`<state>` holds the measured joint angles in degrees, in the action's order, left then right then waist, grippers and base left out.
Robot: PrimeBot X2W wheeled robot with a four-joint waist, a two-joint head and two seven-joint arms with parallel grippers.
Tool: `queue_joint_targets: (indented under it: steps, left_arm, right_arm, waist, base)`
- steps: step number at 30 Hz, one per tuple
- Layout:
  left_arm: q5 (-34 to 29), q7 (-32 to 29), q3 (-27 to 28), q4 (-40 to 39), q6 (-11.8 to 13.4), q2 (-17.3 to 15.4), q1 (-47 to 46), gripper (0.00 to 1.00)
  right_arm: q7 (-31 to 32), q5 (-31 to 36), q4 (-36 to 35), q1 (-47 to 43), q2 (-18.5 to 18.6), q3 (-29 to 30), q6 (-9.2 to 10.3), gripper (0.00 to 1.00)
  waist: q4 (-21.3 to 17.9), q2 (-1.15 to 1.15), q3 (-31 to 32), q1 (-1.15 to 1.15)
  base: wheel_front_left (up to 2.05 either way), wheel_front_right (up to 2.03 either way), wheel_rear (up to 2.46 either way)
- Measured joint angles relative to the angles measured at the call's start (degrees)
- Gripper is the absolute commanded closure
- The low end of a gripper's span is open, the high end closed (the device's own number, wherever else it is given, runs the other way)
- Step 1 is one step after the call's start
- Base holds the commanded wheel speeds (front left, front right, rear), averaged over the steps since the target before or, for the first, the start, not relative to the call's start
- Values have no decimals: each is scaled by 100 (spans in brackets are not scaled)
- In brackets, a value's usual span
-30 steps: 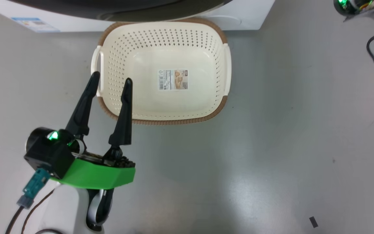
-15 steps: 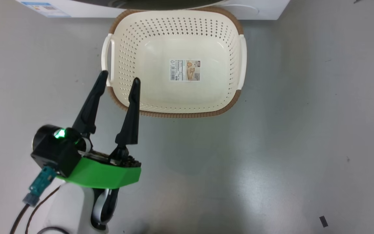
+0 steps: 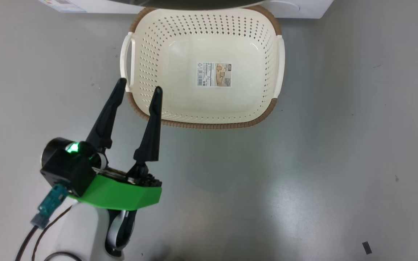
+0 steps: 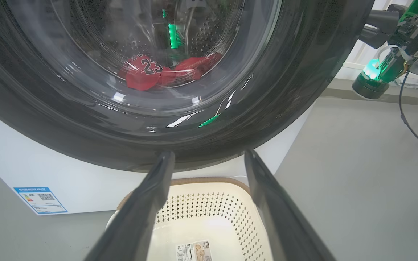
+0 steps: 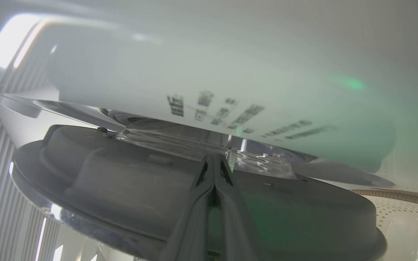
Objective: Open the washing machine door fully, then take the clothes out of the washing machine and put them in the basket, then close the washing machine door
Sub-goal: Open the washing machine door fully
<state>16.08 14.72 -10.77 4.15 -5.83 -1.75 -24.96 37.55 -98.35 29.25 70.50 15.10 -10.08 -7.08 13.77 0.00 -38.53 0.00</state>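
Head view: basket (image 3: pixel 209 125) stands on the floor (image 3: pixel 303 163), its far edge against the foot of the washing machine (image 3: pixel 303 7). Nothing lies in the basket but the paper label on its bottom. Left gripper (image 3: pixel 139 86) hovers with fingers spread wide, tips over the basket's near left corner, holding nothing.

Left wrist view: door (image 4: pixel 296 90) fills the upper part. Clothes (image 4: pixel 143 72), red with a 23 showing, lie inside the drum behind the glass.

Right wrist view: right gripper (image 5: pixel 214 170) has its fingers pressed together, nothing seen between them. Tips point into a narrow gap between the door's grey inner face and the machine's white front. Whether they touch the door, cannot tell.

Progress, as judged: door seems only cracked open, not swung fully. No clothes moved yet. Left to do: finish the swing, carry every garment to the basket, shut the door. Task is near its start.
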Motion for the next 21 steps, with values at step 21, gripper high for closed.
queue_joint_targets:
  steps: [21]
  left_arm:
    - [-7, 0, 66, 109, 25, 4, 26, 0]
  right_arm:
    - [721, 376, -78, -428, -179, -177, 4, 100]
  waist:
    - [-122, 0, 436, 0]
  base:
    - [0, 0, 0]
